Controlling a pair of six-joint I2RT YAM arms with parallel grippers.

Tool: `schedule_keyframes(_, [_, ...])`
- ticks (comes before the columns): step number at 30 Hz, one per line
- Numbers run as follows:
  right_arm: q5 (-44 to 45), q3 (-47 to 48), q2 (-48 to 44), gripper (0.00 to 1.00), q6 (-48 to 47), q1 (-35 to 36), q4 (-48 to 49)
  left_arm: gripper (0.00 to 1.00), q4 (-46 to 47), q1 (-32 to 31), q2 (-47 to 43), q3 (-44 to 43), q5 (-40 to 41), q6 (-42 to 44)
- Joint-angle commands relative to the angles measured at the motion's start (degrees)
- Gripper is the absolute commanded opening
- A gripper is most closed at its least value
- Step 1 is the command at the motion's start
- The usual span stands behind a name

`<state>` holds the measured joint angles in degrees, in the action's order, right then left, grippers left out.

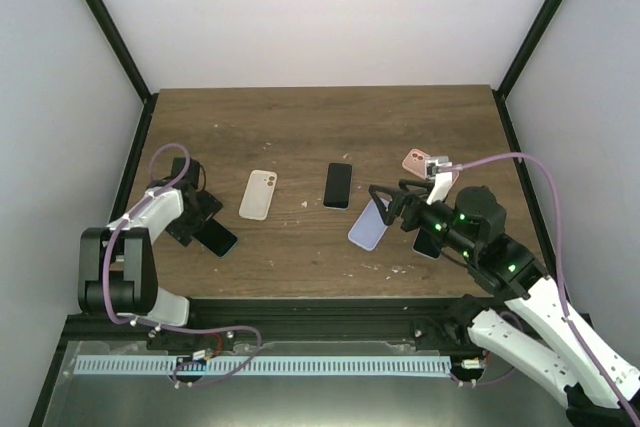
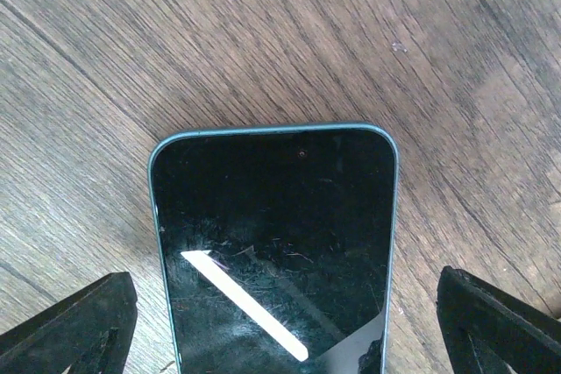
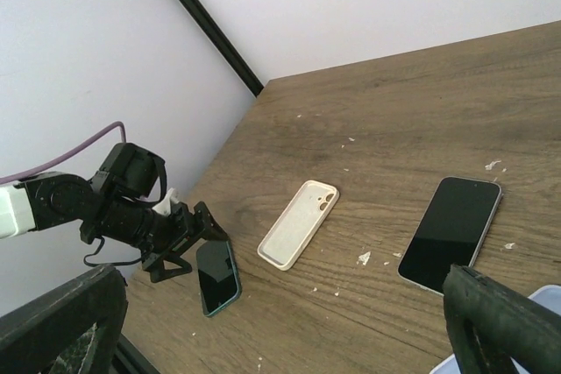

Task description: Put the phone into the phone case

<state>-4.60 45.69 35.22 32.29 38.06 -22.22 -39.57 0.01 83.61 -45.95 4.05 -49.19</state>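
Since the teal-edged phone (image 2: 272, 216) lies flat, screen up, on the wooden table (image 1: 300, 127), the left gripper (image 2: 289, 317) sits low over one end of it, probably lining up a side pinch; its jaws are spread wide, one finger on each side of the phone, clear of both edges, nothing held. The cream phone case (image 1: 258, 195) lies just beside and is not the target. The right gripper (image 1: 385, 205) hovers by a lavender case (image 1: 368, 225), jaws also wide apart and empty, seemingly parked aside. A black phone (image 1: 338, 185) lies between the two cases
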Motion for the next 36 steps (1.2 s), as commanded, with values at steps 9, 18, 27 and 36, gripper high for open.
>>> schedule_keyframes(9, [-0.2,-0.5,0.4,1.0,0.0,0.6,0.9,0.93,-1.4,-2.3,3.4,-0.9,2.4,-2.7])
schedule_keyframes(18, [-4.9,-2.4,2.6,1.0,2.8,0.6,2.3,0.9,-1.7,-6.5,5.5,-1.8,1.8,-4.5])
schedule_keyframes(27, [-6.9,-3.1,4.8,1.0,4.5,0.6,4.4,0.8,-0.9,-9.2,5.1,-0.7,-0.5,-5.1])
schedule_keyframes(36, [-9.1,-4.6,7.6,1.0,5.0,0.6,7.1,0.71,-0.4,-12.3,-1.0,1.5,-2.2,-4.1])
